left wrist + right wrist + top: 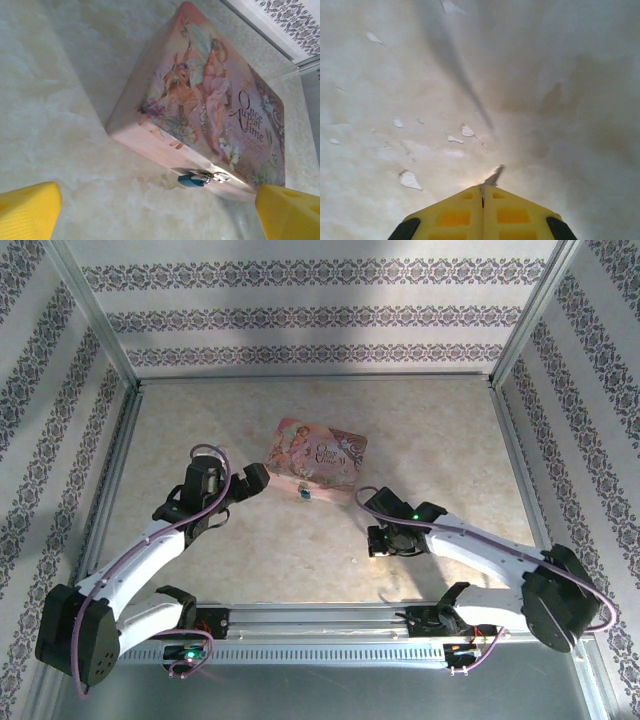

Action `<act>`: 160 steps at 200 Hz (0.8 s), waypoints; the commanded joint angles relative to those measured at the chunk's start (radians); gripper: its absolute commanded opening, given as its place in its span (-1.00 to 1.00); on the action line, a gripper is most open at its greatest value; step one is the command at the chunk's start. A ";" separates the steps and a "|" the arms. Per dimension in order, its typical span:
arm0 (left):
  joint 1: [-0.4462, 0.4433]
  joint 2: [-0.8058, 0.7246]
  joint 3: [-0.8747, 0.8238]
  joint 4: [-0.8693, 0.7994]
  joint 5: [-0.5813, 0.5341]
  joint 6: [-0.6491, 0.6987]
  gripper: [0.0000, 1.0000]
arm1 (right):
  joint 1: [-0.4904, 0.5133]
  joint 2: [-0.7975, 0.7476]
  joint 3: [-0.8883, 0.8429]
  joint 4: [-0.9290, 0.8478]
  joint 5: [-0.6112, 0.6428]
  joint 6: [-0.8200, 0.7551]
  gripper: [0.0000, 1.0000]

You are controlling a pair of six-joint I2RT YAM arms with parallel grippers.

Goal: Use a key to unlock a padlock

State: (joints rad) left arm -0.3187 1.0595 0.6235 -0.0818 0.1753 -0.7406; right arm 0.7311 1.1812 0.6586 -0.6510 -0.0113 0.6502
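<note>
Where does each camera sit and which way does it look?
Top: above and behind, looks down at table, tin, padlock; left arm, right arm show.
Left wrist: on left arm, faces tin and padlock; left claw open.
Right wrist: on right arm, faces table; right claw shut on key.
Shared: top and left wrist both see tin, padlock.

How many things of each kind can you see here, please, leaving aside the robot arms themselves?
Tin box: 1
Padlock: 1
Key, pinched between the right fingers: 1
Total: 3
</note>
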 commanded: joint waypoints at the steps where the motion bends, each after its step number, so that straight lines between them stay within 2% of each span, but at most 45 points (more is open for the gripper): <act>1: 0.007 -0.016 0.067 -0.086 0.003 -0.030 0.99 | 0.001 -0.065 0.056 -0.019 0.051 -0.087 -1.00; 40: 0.007 0.000 0.131 -0.103 0.077 -0.089 0.99 | -0.016 -0.154 0.121 0.039 0.056 -0.193 -1.00; 80: 0.007 0.035 0.156 -0.064 0.172 -0.214 0.99 | -0.031 -0.173 0.179 0.160 -0.005 -0.246 -1.00; 112: 0.007 0.065 0.150 0.037 0.262 -0.347 1.00 | -0.032 -0.171 0.156 0.394 -0.108 -0.220 -1.00; 160: 0.002 0.086 0.116 0.239 0.328 -0.565 0.90 | -0.034 -0.124 0.072 0.805 -0.259 -0.126 -1.00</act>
State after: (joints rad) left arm -0.3187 1.1381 0.7567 -0.0063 0.4393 -1.1439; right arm 0.7086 1.0260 0.7666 -0.1123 -0.1619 0.4736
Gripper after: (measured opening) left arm 0.955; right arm 0.044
